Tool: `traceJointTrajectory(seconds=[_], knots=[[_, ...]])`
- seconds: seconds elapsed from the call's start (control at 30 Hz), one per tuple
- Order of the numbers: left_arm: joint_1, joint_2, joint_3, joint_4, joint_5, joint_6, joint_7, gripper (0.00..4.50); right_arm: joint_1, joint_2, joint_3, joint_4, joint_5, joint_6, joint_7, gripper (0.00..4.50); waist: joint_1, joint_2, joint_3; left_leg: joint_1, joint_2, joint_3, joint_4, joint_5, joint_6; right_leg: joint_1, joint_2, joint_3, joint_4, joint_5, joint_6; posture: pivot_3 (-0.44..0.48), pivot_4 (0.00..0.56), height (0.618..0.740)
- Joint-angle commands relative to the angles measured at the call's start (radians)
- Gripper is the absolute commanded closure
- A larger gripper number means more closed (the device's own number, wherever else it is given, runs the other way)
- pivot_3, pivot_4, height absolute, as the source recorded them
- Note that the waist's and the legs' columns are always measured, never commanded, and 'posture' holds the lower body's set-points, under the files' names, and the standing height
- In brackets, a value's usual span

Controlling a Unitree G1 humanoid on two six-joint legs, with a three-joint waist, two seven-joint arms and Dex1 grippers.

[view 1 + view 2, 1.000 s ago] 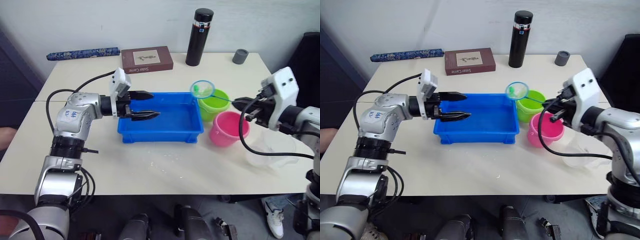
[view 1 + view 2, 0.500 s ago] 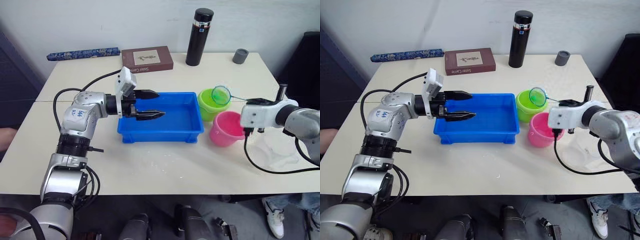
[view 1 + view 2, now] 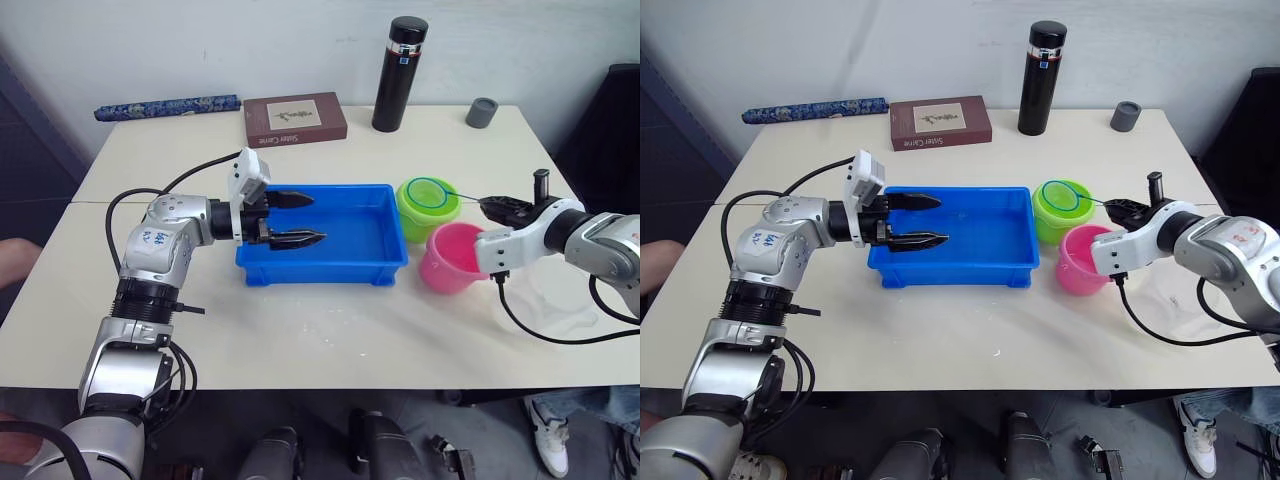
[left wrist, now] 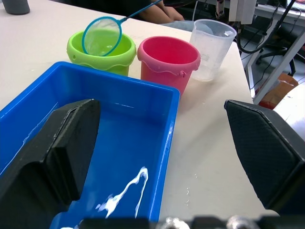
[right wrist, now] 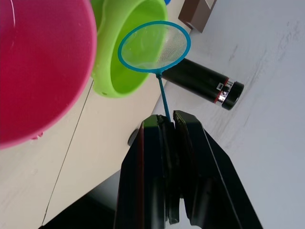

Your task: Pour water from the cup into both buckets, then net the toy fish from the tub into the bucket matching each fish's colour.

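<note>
Table (image 3: 330, 340) near edge is bare apart from some white specks in front of the tub (image 3: 322, 262). Tub is blue, sits mid-table, a film of water shows in it in the left wrist view; cannot make out any fish in it. Left gripper (image 3: 300, 220) reaches in over the tub's left end, fingers apart, one above the far rim side and one lower over the water, holding nothing. Cup (image 3: 545, 300) is clear, stands at the right near edge, under the right arm, just right of the pink bucket (image 3: 455, 257). Pink bucket is just off the tub's right near corner. Green bucket (image 3: 428, 208) stands just behind the pink one, beside the tub's right far corner; the two buckets look touching or nearly so. Right gripper (image 3: 500, 207) is to the right of the buckets, fingers pressed together on the thin handle of the net (image 3: 430, 192). Net hoop hangs over the mouth of the green bucket, tilted; mesh looks empty in the right wrist view. Farther back: book (image 3: 294, 117) behind the tub, long blue patterned roll (image 3: 166, 106) at the far left, black flask (image 3: 399, 75) behind the green bucket, small grey cup (image 3: 481, 112) at the far right.
</note>
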Motion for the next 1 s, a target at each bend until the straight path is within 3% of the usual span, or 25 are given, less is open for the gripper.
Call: traceJointTrajectory(seconds=[0.03,0.17,0.27,0.4,0.53,0.67,0.77,1.0], knots=[[-0.020,0.009,0.004,-0.027,0.008,-0.024,0.000,0.02,-0.036,0.016,-0.082,0.010,0.037,0.021,-0.006,4.50,0.000,0.000,0.000,0.000,0.000,0.000,0.000,0.000,0.000,0.000,0.000,0.000,0.000,0.000,0.000,0.000,0.150,0.740],[0.014,0.021,0.005,-0.078,-0.001,-0.003,-0.009,0.02,-0.046,0.112,-0.182,0.001,0.267,0.143,0.090,4.50,-0.001,0.000,0.000,0.000,0.000,0.000,0.000,0.000,0.000,0.000,0.000,0.000,0.000,0.000,0.000,0.000,0.150,0.740],[0.098,0.087,0.025,-0.228,-0.069,0.088,-0.060,0.02,-0.007,0.235,-0.309,-0.162,0.634,0.437,0.234,4.50,-0.007,0.000,0.000,0.000,0.002,-0.001,0.000,0.000,0.000,0.000,0.002,0.000,0.000,0.000,0.000,0.000,0.150,0.740],[0.240,0.175,0.044,-0.423,-0.146,0.192,-0.077,0.02,0.047,0.274,-0.410,-0.336,0.931,0.685,0.355,4.50,-0.001,0.001,0.000,0.000,0.004,-0.001,0.000,-0.001,-0.001,0.000,0.002,0.000,0.001,0.000,0.000,0.000,0.150,0.740],[0.396,0.247,0.074,-0.582,-0.192,0.253,-0.053,0.02,0.209,0.265,-0.422,-0.539,1.183,0.858,0.482,4.50,0.018,0.001,0.000,0.001,0.004,-0.003,0.001,-0.001,0.000,0.004,0.002,-0.001,-0.001,0.000,-0.001,0.000,0.150,0.740],[0.492,0.266,0.092,-0.670,-0.194,0.261,0.004,0.02,0.346,0.306,-0.321,-0.616,1.183,0.856,0.494,4.50,0.029,0.001,0.000,0.001,0.003,-0.003,0.000,-0.001,0.001,0.005,0.000,0.000,-0.002,0.000,-0.001,0.000,0.150,0.740],[0.544,0.274,0.096,-0.693,-0.181,0.256,0.030,0.02,0.410,0.318,-0.197,-0.596,1.043,0.746,0.499,4.50,0.027,0.001,0.000,0.003,0.001,-0.002,0.001,-0.001,0.002,0.005,-0.002,0.001,-0.004,0.001,0.000,0.000,0.150,0.740],[0.610,0.291,0.103,-0.677,-0.144,0.217,0.071,0.02,0.418,0.394,-0.017,-0.415,0.823,0.524,0.488,4.50,0.023,0.000,0.000,0.003,0.001,-0.001,0.000,-0.001,0.002,0.003,-0.001,0.001,-0.003,0.000,-0.001,0.000,0.150,0.740]])
